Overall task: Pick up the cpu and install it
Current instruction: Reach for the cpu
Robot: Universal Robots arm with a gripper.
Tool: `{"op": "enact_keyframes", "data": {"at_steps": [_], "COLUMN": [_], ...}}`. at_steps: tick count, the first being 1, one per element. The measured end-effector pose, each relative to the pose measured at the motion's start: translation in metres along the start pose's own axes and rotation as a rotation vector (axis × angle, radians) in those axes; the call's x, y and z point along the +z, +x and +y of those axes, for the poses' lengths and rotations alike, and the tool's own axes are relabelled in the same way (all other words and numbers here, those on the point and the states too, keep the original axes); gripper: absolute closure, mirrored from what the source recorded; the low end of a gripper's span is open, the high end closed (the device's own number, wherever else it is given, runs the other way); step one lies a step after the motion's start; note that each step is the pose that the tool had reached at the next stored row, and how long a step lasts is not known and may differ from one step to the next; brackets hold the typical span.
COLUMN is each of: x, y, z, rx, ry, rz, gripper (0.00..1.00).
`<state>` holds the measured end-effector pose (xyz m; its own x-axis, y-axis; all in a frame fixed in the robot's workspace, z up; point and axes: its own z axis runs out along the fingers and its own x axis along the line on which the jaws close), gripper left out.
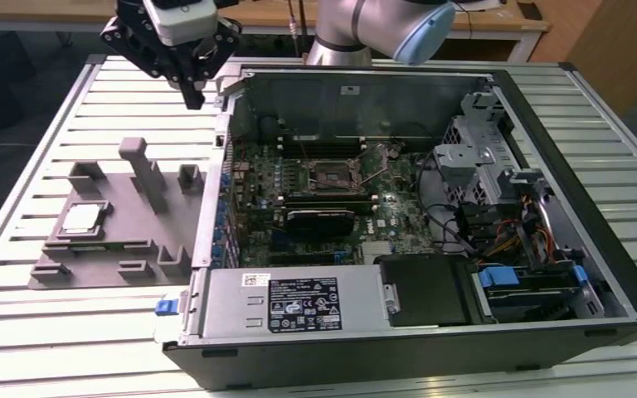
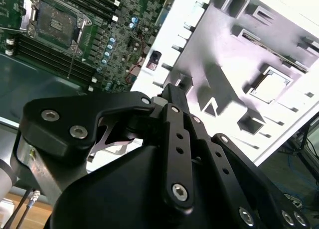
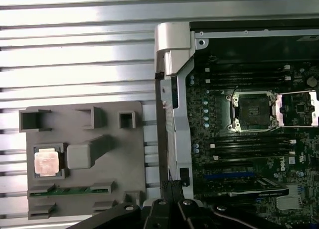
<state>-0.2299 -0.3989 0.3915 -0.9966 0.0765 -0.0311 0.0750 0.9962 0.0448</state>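
The slatted metal table (image 1: 31,332) carries everything. An open computer case (image 1: 352,99) lies on its side over the table's middle and toward the edge at the exterior view's right. Laid this way, its motherboard (image 1: 255,178) faces up, which I judge gives a reach from above a clear way to the board.

A grey moulded holder (image 1: 119,249) sits flat on the slats beside the case, toward the table's edge at the exterior view's left. Its recesses and posts seem made to keep parts at fixed spots, so that each can be found and lifted cleanly.

On the board, the socket (image 3: 251,109) stands uncovered with its metal plate folded back beside it. It looks ready to take a chip, and nothing is seated in it.

The cpu (image 1: 80,219) lies flat in a square recess of the holder, shiny top up, on the side of the holder away from the case. It shows in both wrist views (image 3: 46,162) (image 2: 271,84), untouched and well apart from the socket, so I judge the pick-up not yet done.

The pincer (image 1: 193,98) hangs high above the table's far edge in the exterior view, near the corner of the case closest to the holder. It points down and is clear of every part. Its fingers (image 2: 172,92) are pressed together with nothing between them, and it touches neither the holder nor the case.
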Motion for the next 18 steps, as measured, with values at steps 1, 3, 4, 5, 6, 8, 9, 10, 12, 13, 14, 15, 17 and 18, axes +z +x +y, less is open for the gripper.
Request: {"op": "enact_keyframes", "data": {"at_steps": [1,3,4,5,6,8,9,10,12,13,14,15,17,18], "x": [0.0001,0.0002,0.0003,0.0003,0.0004,0.0007,0.0008,0.0009,0.0013,0.0015,0.0016,0.0018,0.0023,0.0026], "y": [0.0015,0.0044,0.0059,0.0073,0.0088,0.012,0.0136,0.0153,0.019,0.0207,0.0224,0.0242,0.0274,0.029], "z": [-0.0001,-0.0003,-0.0005,-0.0006,-0.0007,-0.001,-0.0011,-0.0012,-0.0015,-0.0017,-0.0018,-0.0019,-0.0022,-0.0023], "rx": [0.0,0.0,0.0,0.0,0.0,0.0,0.0,0.0,0.0,0.0,0.0,0.0,0.0,0.0], "ry": [0.0,-0.0001,-0.0001,-0.0001,-0.0001,-0.0001,-0.0001,-0.0001,-0.0002,-0.0002,-0.0001,-0.0001,-0.0002,-0.0003], "rz": [-0.0001,-0.0002,-0.0002,-0.0003,-0.0003,-0.0005,-0.0006,-0.0006,-0.001,-0.0011,-0.0012,-0.0013,-0.0017,-0.0018], "gripper": [0.89,0.89,0.89,0.89,0.89,0.89,0.89,0.89,0.89,0.89,0.89,0.89,0.89,0.89]}}
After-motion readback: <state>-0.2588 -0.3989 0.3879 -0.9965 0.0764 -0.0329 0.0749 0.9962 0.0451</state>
